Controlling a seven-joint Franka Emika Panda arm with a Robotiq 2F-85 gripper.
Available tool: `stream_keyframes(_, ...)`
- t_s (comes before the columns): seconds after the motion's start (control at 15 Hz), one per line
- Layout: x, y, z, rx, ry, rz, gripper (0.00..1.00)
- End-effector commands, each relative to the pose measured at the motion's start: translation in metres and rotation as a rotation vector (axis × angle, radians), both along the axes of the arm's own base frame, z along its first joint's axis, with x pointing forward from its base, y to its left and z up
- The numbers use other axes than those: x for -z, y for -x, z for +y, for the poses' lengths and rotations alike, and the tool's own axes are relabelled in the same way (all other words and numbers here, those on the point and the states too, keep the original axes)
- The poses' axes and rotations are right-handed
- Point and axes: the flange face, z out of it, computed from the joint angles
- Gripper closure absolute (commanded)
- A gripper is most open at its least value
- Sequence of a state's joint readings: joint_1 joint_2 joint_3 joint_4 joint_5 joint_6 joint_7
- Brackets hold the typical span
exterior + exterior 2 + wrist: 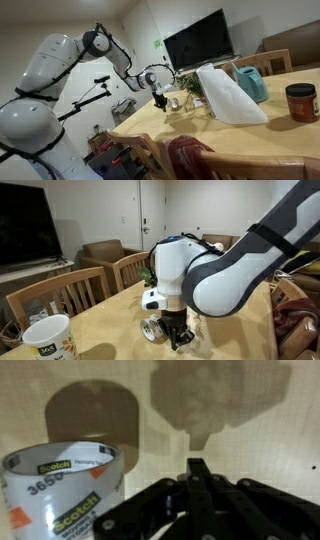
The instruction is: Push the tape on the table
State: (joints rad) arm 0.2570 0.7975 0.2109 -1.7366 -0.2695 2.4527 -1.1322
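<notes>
Closed black fingers fill the bottom of the wrist view: the gripper [197, 464] has its jaws pressed together with nothing between them, tip aimed down at the table [250, 430]. My landmark is the roll of clear Scotch tape [65, 490], which stands on edge on the tabletop with its hole facing sideways. The fingertip sits just beside the tape, with a strip of bare wood showing between them; lower down the linkage crowds the roll's wall, and I cannot tell whether it touches. In an exterior view the gripper [180, 336] hangs low over the wood next to the tape, and a white tub [48, 338] stands well apart from the tape, nearer that camera. I judge the approach done and the push itself not yet begun. Next I want the tip below the tape's upper rim, then a slow sideways sweep through the roll's middle, so it slides instead of spinning away or letting the fingers ride over it
</notes>
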Motion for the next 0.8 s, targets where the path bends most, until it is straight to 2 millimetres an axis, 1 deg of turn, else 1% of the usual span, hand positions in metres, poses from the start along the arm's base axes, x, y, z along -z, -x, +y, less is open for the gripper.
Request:
stream_keyframes(0.0, -0.0006, -0.0034, 0.0003, 0.003, -0.001, -0.003, 0.99)
stream_keyframes(0.2, -0.0013, -0.008, -0.0005, 0.008, -0.004, -0.01, 0.99)
stream_keyframes(0.73, -0.0003, -0.0081, -0.0004, 0.008, -0.004, -0.009, 0.99)
